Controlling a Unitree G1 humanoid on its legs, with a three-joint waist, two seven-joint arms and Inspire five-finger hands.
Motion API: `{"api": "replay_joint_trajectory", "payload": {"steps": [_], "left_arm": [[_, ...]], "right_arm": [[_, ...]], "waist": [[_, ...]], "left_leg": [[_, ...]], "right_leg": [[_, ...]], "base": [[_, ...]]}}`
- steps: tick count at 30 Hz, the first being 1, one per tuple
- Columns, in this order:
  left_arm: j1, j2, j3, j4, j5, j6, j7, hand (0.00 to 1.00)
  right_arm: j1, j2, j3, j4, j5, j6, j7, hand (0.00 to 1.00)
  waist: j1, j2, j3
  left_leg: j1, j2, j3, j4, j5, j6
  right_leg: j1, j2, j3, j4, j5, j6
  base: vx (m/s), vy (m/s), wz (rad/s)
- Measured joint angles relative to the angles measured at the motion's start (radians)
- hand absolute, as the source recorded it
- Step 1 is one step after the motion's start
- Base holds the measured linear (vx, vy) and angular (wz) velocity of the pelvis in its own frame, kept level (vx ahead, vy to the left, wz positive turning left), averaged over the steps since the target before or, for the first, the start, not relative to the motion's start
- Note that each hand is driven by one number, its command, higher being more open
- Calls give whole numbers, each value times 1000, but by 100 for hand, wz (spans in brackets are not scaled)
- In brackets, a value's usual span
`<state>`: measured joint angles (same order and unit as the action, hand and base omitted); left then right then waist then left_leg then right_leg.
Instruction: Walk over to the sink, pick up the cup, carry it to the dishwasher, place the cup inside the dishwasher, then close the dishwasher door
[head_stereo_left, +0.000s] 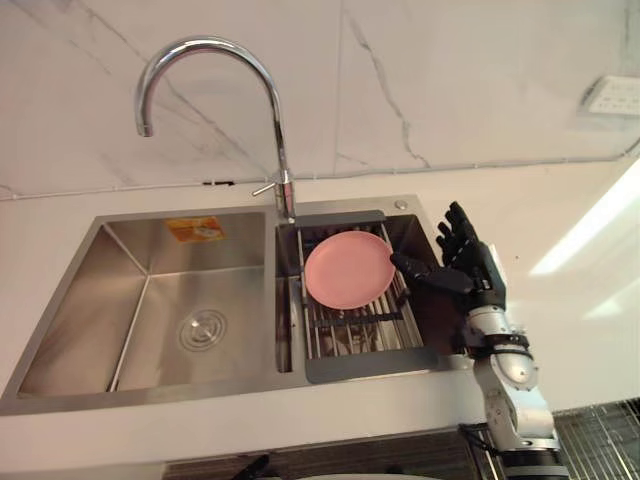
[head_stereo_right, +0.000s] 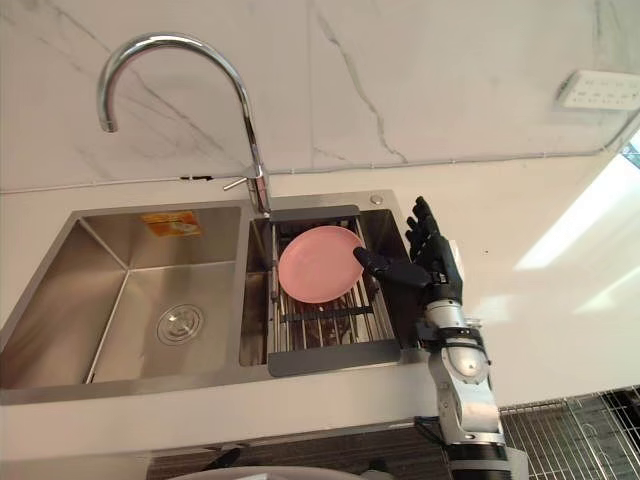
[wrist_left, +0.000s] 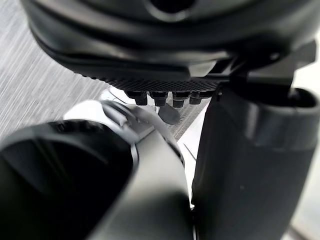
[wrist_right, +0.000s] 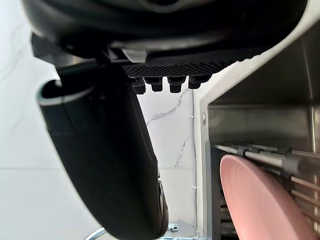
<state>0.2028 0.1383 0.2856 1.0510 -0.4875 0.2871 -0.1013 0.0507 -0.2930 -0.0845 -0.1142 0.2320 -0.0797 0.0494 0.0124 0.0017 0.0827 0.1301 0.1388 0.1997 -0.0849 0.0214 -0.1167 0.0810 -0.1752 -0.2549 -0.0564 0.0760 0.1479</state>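
Observation:
A pink plate (head_stereo_left: 348, 270) leans tilted on a dark wire drying rack (head_stereo_left: 360, 340) set in the right basin of the steel sink (head_stereo_left: 60, 290). My right hand (head_stereo_left: 470, 265) hovers at the rack's right edge, open, fingers straight and pointing away from me. Its thumb (head_stereo_right: 385, 268) reaches toward the plate's right rim, close to it; I cannot tell whether it touches. In the right wrist view the plate (wrist_right: 260, 200) lies past the thumb (wrist_right: 110, 150), with nothing in the hand. My left hand (wrist_left: 165, 45) hangs low over grey floor, fingers straight and holding nothing.
A tall curved chrome faucet (head_stereo_left: 270, 90) rises behind the divider between the basins. The left basin (head_stereo_left: 190, 320) holds its drain and an orange label on its back wall. White counter (head_stereo_left: 560, 300) spreads to the right, a wall socket (head_stereo_left: 612, 95) above it. A wire rack (head_stereo_left: 600, 440) sits low at the right.

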Motion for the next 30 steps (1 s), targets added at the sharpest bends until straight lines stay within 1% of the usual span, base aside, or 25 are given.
{"api": "replay_joint_trajectory", "payload": {"steps": [1,4,7,8,12,15,21,26,30], "left_arm": [[1,0,-3,0,2,0,6,100],[-4,-6,-11,-26,102,-10,25,100],[-7,-11,-33,-45,158,-22,30,100],[-7,-11,-40,-46,166,-23,30,100],[-5,-8,-60,-65,173,-10,32,100],[-4,-6,-62,-76,172,5,36,100],[-1,0,-78,-84,174,7,36,100],[13,7,-93,-107,175,13,36,100],[13,9,-97,-109,177,21,36,100]], "right_arm": [[0,-5,-2,-4,-9,-1,6,100],[0,-21,-6,-12,-85,-1,37,100],[0,-23,3,-12,-122,-1,64,100],[0,-25,5,-12,-131,-1,67,100],[0,-65,8,-12,-271,-5,75,100],[0,-79,11,-11,-313,-4,85,100],[0,-83,16,-9,-320,-4,110,100],[0,-83,30,8,-337,-4,134,100],[5,-83,37,13,-337,-7,148,100]], "waist": [[-2,0,0],[0,-3,-2],[-1,-3,-7],[-2,-2,-10],[-3,-7,-25],[-5,-9,-26],[-13,-13,-29],[-20,-28,-38],[-26,-30,-39]], "left_leg": [[0,0,0,0,0,-1],[0,0,-1,0,2,-3],[-2,1,-4,0,3,-5],[-3,1,-5,0,3,-5],[-7,0,-8,-1,4,-5],[-8,0,-8,-1,5,-5],[-8,2,-6,-1,6,-7],[-9,4,-5,-2,7,-9],[-9,5,-4,-2,8,-9]], "right_leg": [[0,0,0,0,0,0],[1,0,-2,0,0,0],[1,0,-6,0,0,0],[1,0,-7,0,0,0],[0,0,-11,0,0,0],[-2,1,-12,0,0,0],[-5,3,-11,0,0,0],[-5,4,-11,-4,2,-2],[-5,4,-11,-4,3,-3]], "base": [[0,0,0],[-11,-4,1],[-37,-12,3],[-29,-12,4],[-5,-3,1],[-10,-3,1],[0,0,0],[0,0,0],[0,0,0]]}}
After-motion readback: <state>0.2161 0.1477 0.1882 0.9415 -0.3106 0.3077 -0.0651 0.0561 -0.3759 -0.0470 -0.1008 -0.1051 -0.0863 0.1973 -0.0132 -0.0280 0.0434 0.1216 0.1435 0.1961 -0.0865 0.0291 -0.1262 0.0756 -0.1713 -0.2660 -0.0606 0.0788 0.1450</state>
